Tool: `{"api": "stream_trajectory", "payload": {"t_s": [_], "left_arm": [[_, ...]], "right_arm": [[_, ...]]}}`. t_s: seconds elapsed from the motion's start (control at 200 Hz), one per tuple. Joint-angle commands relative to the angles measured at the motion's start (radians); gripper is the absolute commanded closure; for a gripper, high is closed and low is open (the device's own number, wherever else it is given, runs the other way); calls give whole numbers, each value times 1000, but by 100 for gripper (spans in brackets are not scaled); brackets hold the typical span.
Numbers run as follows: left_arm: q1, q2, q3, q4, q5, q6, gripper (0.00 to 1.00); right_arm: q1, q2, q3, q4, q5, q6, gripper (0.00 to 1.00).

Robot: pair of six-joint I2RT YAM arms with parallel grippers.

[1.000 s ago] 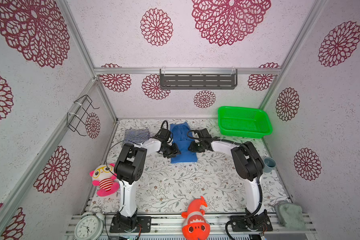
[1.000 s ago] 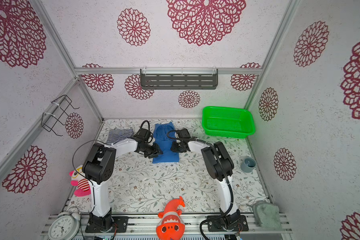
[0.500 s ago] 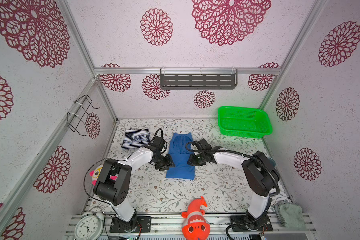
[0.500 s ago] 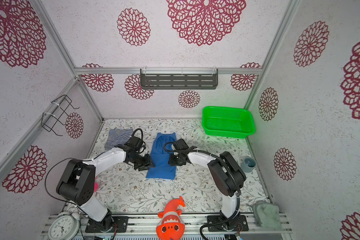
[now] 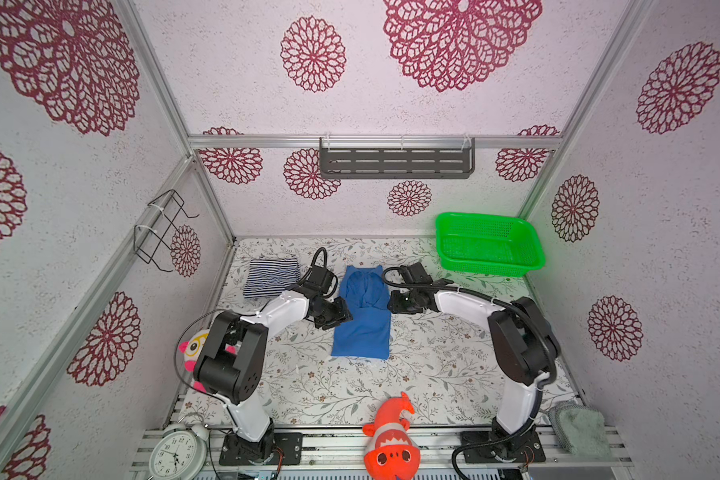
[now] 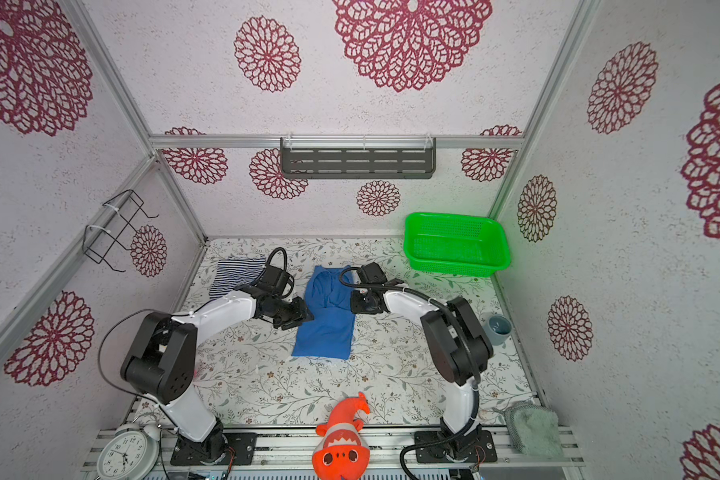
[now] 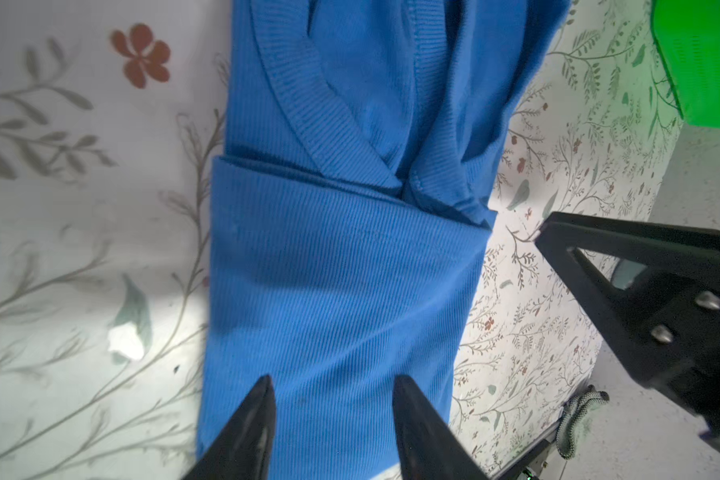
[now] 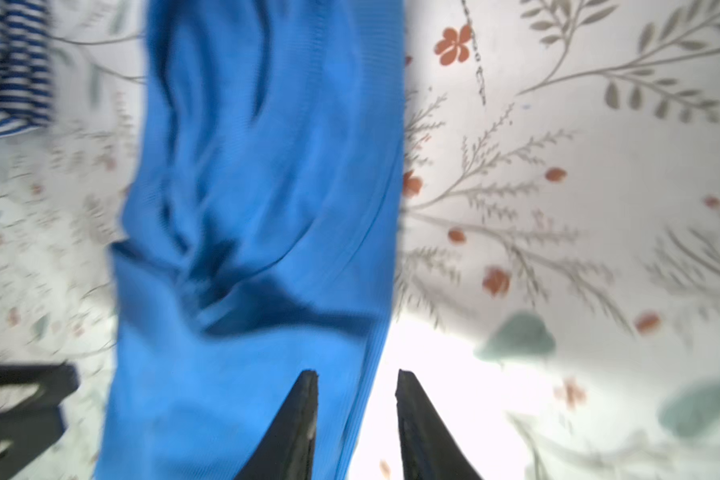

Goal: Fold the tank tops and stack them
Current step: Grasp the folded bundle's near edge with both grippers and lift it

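The royal blue tank top (image 5: 364,320) (image 6: 327,324) lies in the middle of the table as a long narrow strip, its straps toward the back. The striped tank top (image 5: 272,276) (image 6: 235,276) sits folded at the back left. My left gripper (image 5: 341,318) (image 7: 333,382) hovers open over the blue top's left side with nothing between its fingers. On the blue top's right edge my right gripper (image 5: 391,301) (image 8: 356,374) is open too, and that edge runs between its fingertips (image 8: 310,386) in the right wrist view. The blue tank top (image 7: 341,270) (image 8: 258,187) lies flat in both wrist views.
A green basket (image 5: 489,245) stands at the back right. An orange fish plush (image 5: 387,440), a clock (image 5: 177,455) and a grey-green towel (image 5: 578,428) line the front rail. An owl plush (image 5: 194,347) is at the left wall and a cup (image 6: 497,328) at the right.
Both grippers drew the blue tank top toward the front of the table, so it now lies longer. Their jaws have widened and let go of the cloth.
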Motion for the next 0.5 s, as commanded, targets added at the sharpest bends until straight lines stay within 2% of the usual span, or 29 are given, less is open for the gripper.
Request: {"api": "stream_trajectory", "payload": {"t_s": [0.0,0.095,0.215,0.345,0.495], "left_arm": [[-1,-139,-81,-113,-53,-15,45],[10,-211,-172,-158,-31,-33,42],[11,-264,-264,-124,46,-93,39],[12,-285,-339,-49,97,-157,34],[6,-265,-420,48,139,-223,32]], "right_arm": [[51,-155,-118,-77,-56,68,61],[74,-249,-260,-23,-129,190,55],[113,-327,-372,61,-178,305,48],[141,-336,-446,153,-220,374,46],[148,-303,-519,269,-270,433,46]]}}
